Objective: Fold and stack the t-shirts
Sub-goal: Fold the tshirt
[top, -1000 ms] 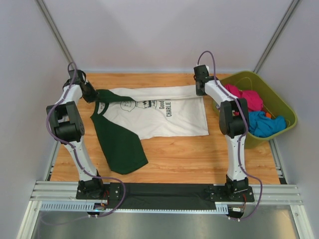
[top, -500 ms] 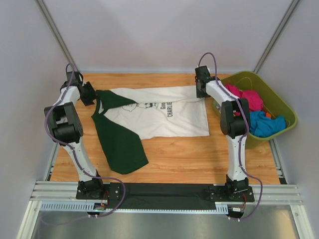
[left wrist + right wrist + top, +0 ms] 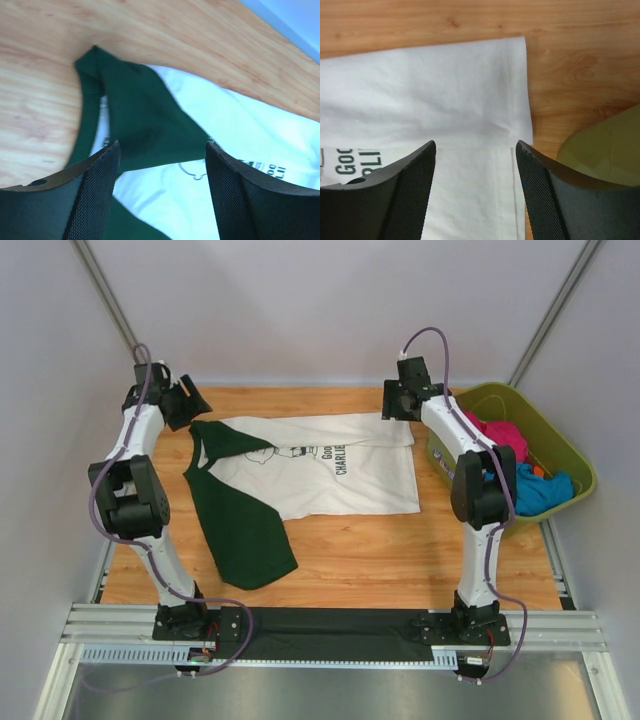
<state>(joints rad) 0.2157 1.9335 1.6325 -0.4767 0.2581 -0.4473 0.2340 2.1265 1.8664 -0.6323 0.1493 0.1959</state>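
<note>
On the bench (image 3: 350, 560): one t-shirt (image 3: 330, 475), white with dark green sleeves, lying flat at the far middle, its far edge apparently folded over the lettering. Left gripper (image 3: 188, 403) released, jaws apart above the collar end; right gripper (image 3: 396, 406) likewise released above the hem end, holding nothing. Olive tub (image 3: 560, 455) at right, containing pink and blue garments.

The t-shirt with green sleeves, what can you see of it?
The t-shirt is soft white cloth with dark green sleeves and neckband and black lettering. It lies flat on the wooden table, neck to the left, its far edge folded over part of the print, one green sleeve spread toward the near side. Nothing grips it.
</note>
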